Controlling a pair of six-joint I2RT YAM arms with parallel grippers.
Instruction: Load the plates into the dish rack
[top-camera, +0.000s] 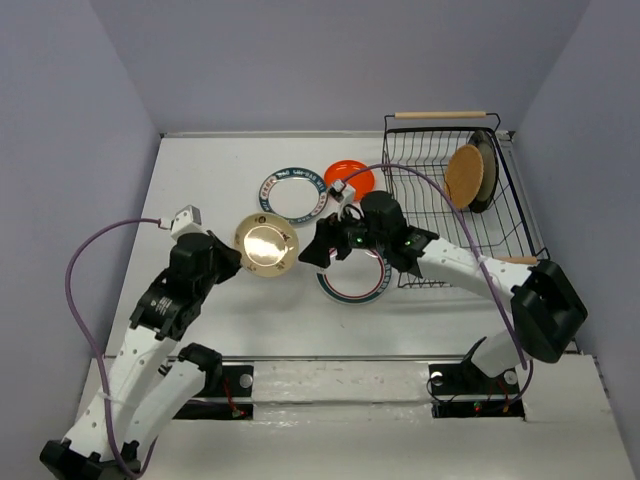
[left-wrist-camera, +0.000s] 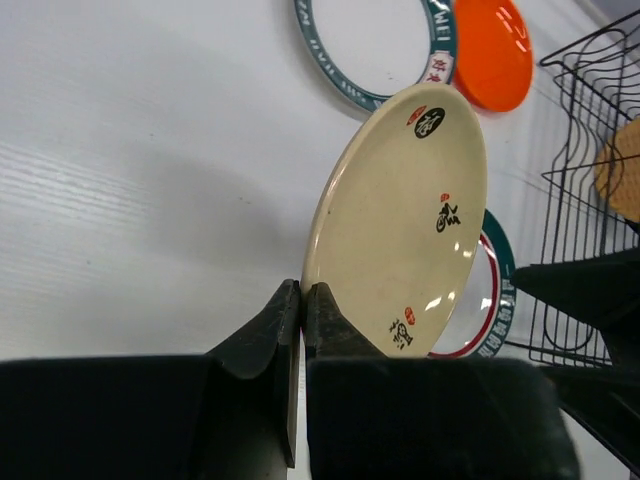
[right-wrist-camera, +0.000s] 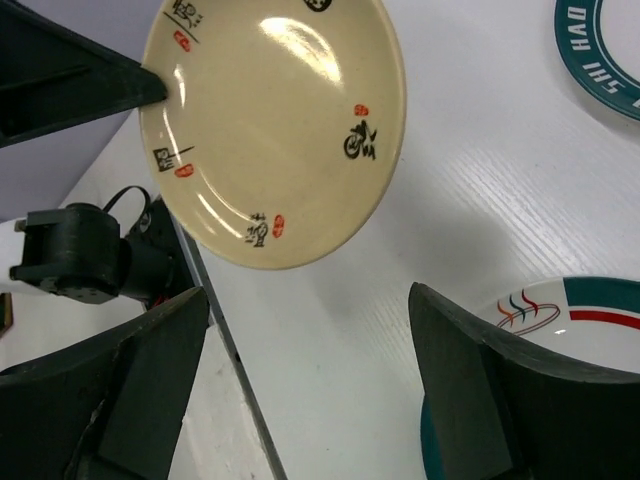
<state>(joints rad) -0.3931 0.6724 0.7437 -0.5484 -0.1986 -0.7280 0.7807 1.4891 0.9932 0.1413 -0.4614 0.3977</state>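
Note:
My left gripper (top-camera: 236, 256) (left-wrist-camera: 303, 300) is shut on the rim of the beige plate (top-camera: 266, 245) (left-wrist-camera: 405, 220) and holds it tilted above the table. The beige plate also shows in the right wrist view (right-wrist-camera: 272, 128). My right gripper (top-camera: 312, 252) (right-wrist-camera: 305, 350) is open and empty, just right of that plate. A white plate with a teal and red rim (top-camera: 352, 280) (right-wrist-camera: 590, 320) lies flat under the right arm. Another white plate with a dark lettered rim (top-camera: 292, 194) and the small orange-red plate (top-camera: 352, 177) lie farther back. The dish rack (top-camera: 455, 205) holds the woven tan plate (top-camera: 466, 174) and a dark-rimmed plate behind it.
The rack stands at the back right with a wooden handle (top-camera: 440, 115) at its far end. A purple cable (top-camera: 90, 260) loops left of the left arm. The table's near edge (top-camera: 400, 362) runs behind both arm bases.

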